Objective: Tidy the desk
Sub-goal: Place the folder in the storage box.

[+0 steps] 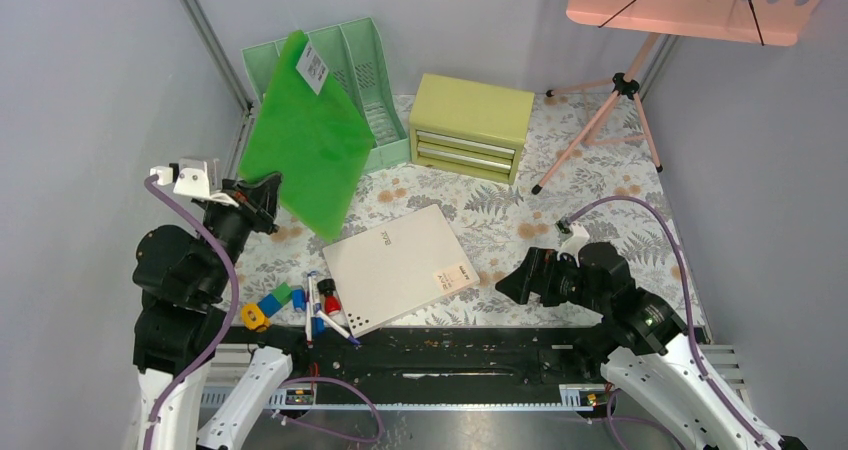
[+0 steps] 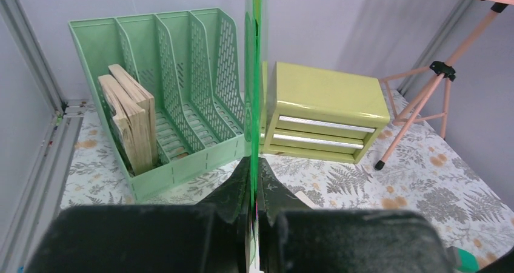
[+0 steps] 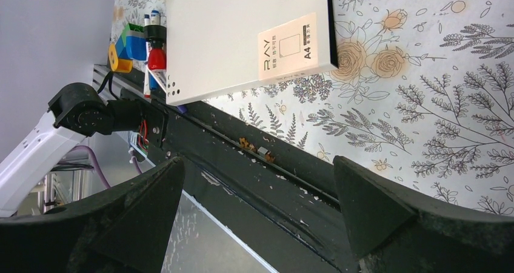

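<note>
I am looking at the desk (image 1: 490,215), a flat rectangular top with a pale covering of grey ferns and small orange flowers, lying level across mid-frame.

The surface (image 1: 600,200) carries a matt printed covering. The drawer chest (image 1: 470,110) has a smooth, semi-gloss shell that looks like painted metal, with silvery drawer fronts. Left of the drawer chest, the file rack (image 1: 372,80) is matt perforated plastic and holds paperback books with cream paper page edges. The folder (image 1: 305,140), also left of the chest, is glossy translucent plastic. In front of the chest, the box (image 1: 395,265) is smooth matt card.
</note>
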Controlling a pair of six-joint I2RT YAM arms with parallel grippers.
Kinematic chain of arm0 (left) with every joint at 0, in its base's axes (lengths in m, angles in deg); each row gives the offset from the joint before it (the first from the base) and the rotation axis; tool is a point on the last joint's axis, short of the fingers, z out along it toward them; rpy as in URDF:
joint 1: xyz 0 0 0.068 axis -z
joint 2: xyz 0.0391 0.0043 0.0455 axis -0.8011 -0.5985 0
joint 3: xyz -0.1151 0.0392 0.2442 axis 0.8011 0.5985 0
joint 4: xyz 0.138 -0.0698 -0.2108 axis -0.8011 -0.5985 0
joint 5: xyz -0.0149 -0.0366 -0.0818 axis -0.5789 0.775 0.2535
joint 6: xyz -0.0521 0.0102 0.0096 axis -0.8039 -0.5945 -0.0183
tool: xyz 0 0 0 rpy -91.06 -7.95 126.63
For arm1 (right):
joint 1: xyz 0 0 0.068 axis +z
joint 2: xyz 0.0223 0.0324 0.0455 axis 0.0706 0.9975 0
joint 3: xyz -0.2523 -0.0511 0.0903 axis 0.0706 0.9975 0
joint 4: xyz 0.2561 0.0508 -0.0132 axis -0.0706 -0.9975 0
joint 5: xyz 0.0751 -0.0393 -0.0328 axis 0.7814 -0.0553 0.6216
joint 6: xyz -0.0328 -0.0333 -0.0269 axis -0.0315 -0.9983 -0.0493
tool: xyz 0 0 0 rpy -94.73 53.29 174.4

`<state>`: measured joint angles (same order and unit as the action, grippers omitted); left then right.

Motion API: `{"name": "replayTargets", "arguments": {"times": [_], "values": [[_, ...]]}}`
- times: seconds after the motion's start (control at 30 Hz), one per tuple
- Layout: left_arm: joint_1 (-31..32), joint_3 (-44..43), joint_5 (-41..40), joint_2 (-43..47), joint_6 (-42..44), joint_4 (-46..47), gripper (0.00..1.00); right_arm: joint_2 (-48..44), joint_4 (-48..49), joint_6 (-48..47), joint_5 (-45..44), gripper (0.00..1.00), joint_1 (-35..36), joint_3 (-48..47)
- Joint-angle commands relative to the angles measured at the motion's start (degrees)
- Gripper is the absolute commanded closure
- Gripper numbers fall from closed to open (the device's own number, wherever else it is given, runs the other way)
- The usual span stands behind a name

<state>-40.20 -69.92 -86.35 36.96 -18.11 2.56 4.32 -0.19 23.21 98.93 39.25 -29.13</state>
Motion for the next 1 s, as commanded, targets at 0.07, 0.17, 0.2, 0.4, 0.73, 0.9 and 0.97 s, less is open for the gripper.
{"name": "replayTargets", "arguments": {"times": [0.07,0.17,0.2,0.4,0.73,0.9,0.97], "values": [[-0.21,-2.35,-5.51,-0.66,2.01,5.82,1.0,0.26,1.38,0.97,-1.47,0.01,-0.2,0.91],[-0.21,-1.56,-5.35,-1.61,2.4,6.84,1.0,0.46,1.36,1.35,-1.62,0.01,-0.16,1.92],[-0.22,-1.3,-5.26,-2.04,2.45,7.31,1.0,0.47,1.39,1.53,-1.52,0.01,-0.14,2.33],[-0.22,-0.86,-3.48,-6.25,1.8,10.15,1.0,-1.22,1.39,3.19,-2.42,0.0,-0.18,5.19],[-0.21,0.52,-8.49,-13.2,1.97,17.08,1.0,-5.08,1.35,5.3,-4.13,0.01,-0.13,8.49],[-0.25,-0.41,-11.28,-17.35,2.65,19.66,1.0,-8.4,1.38,6.66,-5.94,0.01,-0.18,9.99],[-0.21,-0.48,-12.94,-18.8,3.25,21.01,1.0,-9.99,1.41,7.68,-6.49,0.01,-0.21,10.72]]}}
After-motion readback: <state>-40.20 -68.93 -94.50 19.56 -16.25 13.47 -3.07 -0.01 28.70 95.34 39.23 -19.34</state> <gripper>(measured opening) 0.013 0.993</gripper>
